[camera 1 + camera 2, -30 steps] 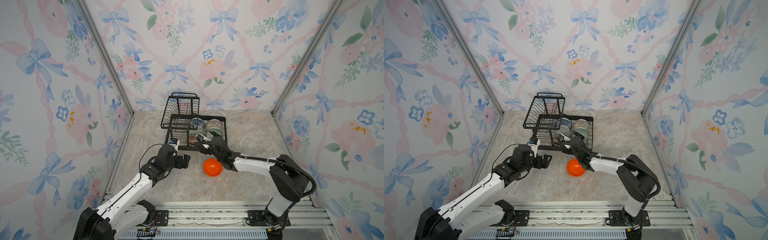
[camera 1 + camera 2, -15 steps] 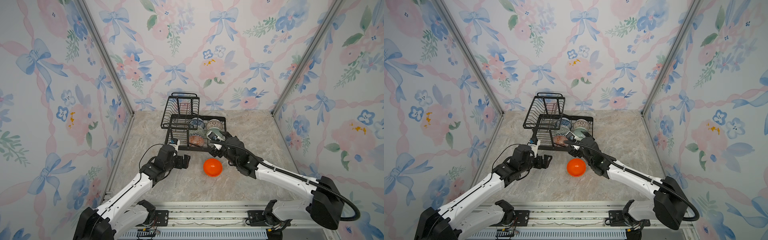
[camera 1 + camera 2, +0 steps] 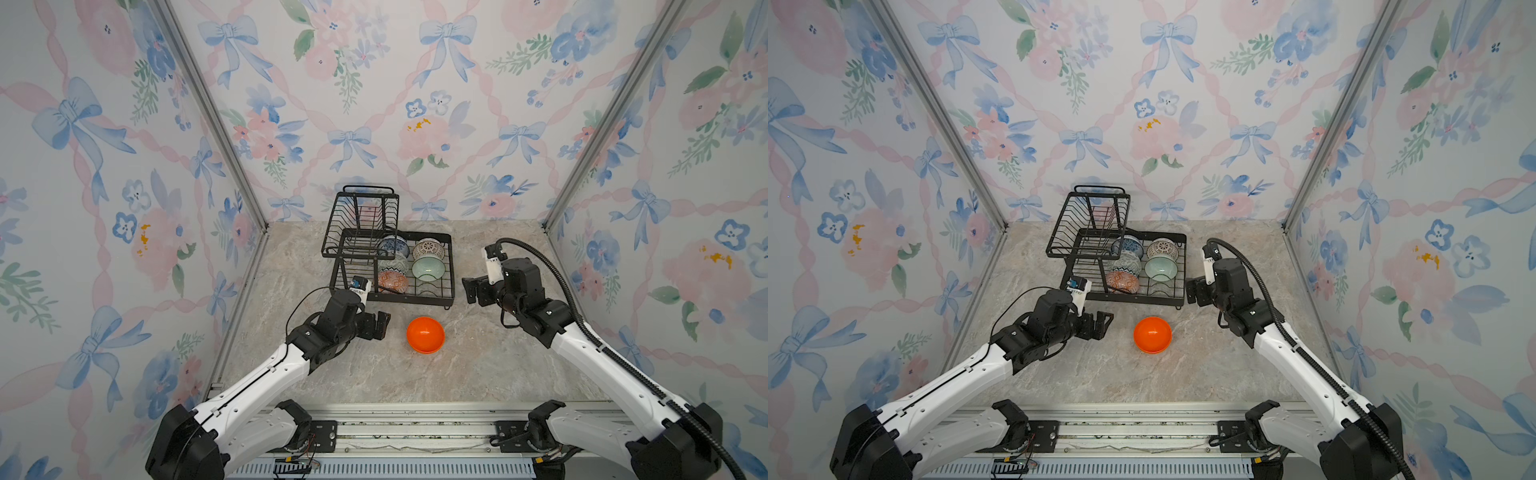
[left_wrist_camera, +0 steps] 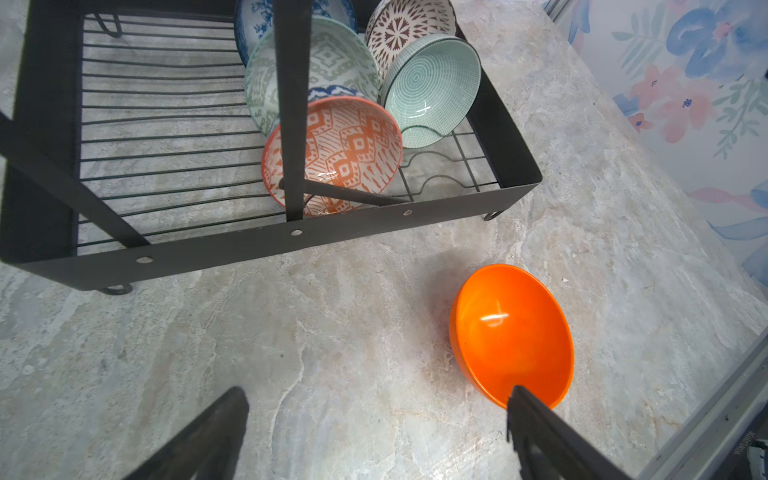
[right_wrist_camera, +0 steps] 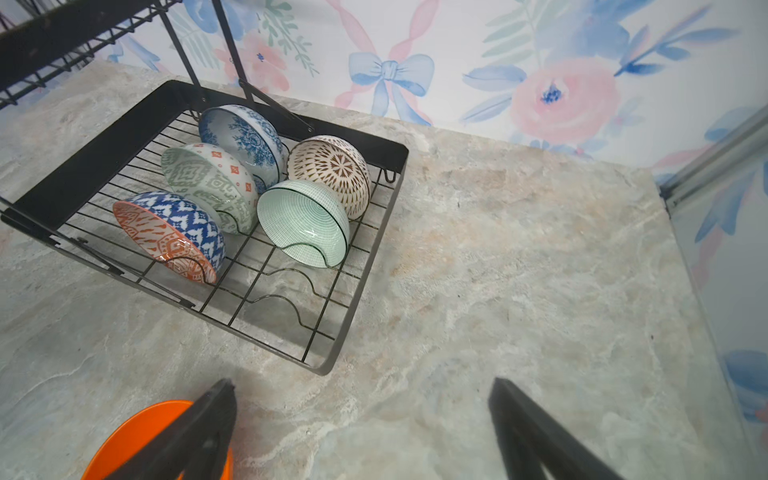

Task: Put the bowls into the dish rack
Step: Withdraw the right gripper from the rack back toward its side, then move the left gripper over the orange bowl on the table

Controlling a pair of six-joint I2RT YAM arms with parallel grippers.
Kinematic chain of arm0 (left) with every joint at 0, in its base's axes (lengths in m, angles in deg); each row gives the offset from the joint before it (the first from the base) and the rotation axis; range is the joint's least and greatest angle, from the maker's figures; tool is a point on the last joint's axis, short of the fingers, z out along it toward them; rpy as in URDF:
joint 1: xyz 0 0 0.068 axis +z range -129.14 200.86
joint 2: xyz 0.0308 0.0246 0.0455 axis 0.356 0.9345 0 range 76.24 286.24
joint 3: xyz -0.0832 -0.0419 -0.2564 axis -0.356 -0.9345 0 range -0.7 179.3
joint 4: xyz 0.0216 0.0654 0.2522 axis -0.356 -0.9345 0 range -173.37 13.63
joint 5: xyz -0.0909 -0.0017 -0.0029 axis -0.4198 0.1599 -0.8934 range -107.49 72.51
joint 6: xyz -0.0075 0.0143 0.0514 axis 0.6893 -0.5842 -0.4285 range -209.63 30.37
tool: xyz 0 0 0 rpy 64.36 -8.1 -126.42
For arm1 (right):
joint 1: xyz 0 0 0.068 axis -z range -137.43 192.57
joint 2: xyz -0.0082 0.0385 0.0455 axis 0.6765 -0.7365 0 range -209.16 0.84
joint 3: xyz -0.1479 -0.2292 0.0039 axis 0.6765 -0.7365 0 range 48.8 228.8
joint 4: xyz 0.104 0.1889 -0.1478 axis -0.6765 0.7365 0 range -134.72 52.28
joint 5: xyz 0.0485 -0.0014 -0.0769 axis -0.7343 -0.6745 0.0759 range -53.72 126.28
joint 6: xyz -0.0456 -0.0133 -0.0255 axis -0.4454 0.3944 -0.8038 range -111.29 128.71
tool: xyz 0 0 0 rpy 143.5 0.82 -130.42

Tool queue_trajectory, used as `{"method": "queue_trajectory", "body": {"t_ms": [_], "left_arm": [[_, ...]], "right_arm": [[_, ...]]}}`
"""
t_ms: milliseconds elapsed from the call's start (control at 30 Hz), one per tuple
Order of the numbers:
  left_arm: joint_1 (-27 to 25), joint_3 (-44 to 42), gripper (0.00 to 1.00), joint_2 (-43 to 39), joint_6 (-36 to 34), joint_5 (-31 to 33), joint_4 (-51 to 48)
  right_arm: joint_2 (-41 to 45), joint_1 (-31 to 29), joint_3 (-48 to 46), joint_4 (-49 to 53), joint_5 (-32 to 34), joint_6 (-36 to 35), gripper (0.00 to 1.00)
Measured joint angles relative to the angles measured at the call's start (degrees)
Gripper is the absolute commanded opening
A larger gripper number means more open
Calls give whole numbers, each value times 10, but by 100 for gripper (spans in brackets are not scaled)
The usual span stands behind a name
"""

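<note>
The black wire dish rack (image 3: 452, 266) stands at the back of the table. In its lower tray lean five bowls on edge: blue-white floral (image 5: 243, 135), grey-green (image 5: 208, 180), orange-white geometric (image 4: 345, 151), white-brown lattice (image 5: 332, 166) and pale mint (image 5: 303, 222). A plain orange bowl (image 3: 425, 334) sits upright on the table in front of the rack. My left gripper (image 3: 381, 326) hovers open just left of it, one fingertip (image 4: 523, 405) overlapping its rim in the left wrist view. My right gripper (image 3: 471, 291) is open and empty beside the rack's right front corner.
The rack's raised upper basket (image 3: 361, 216) overhangs the tray's left half. Bare marble tabletop (image 3: 498, 365) lies around the orange bowl. Floral walls close in the left, back and right sides, and a metal rail (image 3: 415, 432) runs along the front edge.
My right arm has drawn back from the front of the rack to the right, leaving the orange-white bowl uncovered in the tray. The left arm has moved slightly right, toward the orange bowl, which has not moved.
</note>
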Motion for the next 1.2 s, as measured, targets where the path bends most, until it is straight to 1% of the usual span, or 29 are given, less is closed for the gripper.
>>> {"method": "queue_trajectory", "body": {"t_ms": [200, 433, 633, 1067, 1200], "left_arm": [[-26, 1, 98, 16, 2, 9, 0], [-56, 2, 98, 26, 20, 11, 0], [-81, 2, 98, 46, 40, 16, 0], [-166, 2, 98, 102, 78, 21, 3], [-181, 2, 98, 126, 88, 19, 17]], "right_arm": [[3, 46, 1, 47, -34, 50, 97], [3, 67, 1, 70, -45, 76, 97], [3, 75, -10, 71, -53, 85, 97], [-4, 76, -26, 61, -68, 89, 97], [-13, 76, -26, 61, -73, 89, 97]]}}
